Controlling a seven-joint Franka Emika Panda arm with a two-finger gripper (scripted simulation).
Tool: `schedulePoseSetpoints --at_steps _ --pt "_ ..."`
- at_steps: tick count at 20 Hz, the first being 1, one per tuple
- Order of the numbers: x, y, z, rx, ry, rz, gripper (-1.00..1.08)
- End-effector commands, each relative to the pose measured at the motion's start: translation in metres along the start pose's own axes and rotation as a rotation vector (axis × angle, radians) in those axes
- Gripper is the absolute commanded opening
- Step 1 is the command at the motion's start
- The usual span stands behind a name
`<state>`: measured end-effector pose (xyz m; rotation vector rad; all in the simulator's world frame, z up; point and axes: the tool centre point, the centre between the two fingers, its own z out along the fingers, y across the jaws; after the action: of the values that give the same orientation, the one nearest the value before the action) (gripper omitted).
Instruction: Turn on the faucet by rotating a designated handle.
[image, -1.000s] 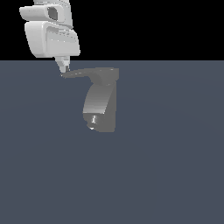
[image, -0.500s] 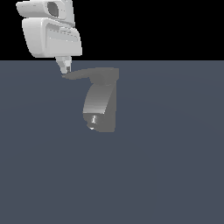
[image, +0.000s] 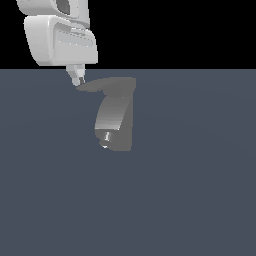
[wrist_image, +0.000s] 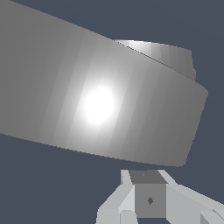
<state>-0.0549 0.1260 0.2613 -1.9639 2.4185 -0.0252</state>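
Observation:
The grey faucet (image: 115, 125) stands on the dark floor, its curved body ending in a bright spout tip (image: 106, 137). The flat handle (image: 107, 85) reaches from its top toward the exterior view's left and tapers to a point. My white gripper (image: 78, 78) hangs just above that point, its fingers close together and touching or almost touching the tip. In the wrist view the handle (wrist_image: 96, 100) fills most of the picture as a broad grey blade, with the faucet body (wrist_image: 166, 50) behind it. The gripper (wrist_image: 148, 199) shows at the edge, shut on nothing.
The dark grey floor (image: 190, 190) stretches flat around the faucet. Nothing else stands on it.
The handle's tip has swung a little toward the exterior view's right and down. My gripper has followed it and stays at the tip.

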Motion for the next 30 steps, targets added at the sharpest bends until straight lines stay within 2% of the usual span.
schedulePoseSetpoints --at_steps 1,6,7,30 --pt "0.01 0.011 0.01 -0.025 0.009 0.008 -1.0" --pt "0.018 0.022 0.011 -0.028 0.01 0.012 -1.0" --pt "0.011 0.014 0.0 -0.001 0.002 0.006 -1.0" --pt "0.124 0.028 0.01 -0.028 0.01 0.012 -1.0"
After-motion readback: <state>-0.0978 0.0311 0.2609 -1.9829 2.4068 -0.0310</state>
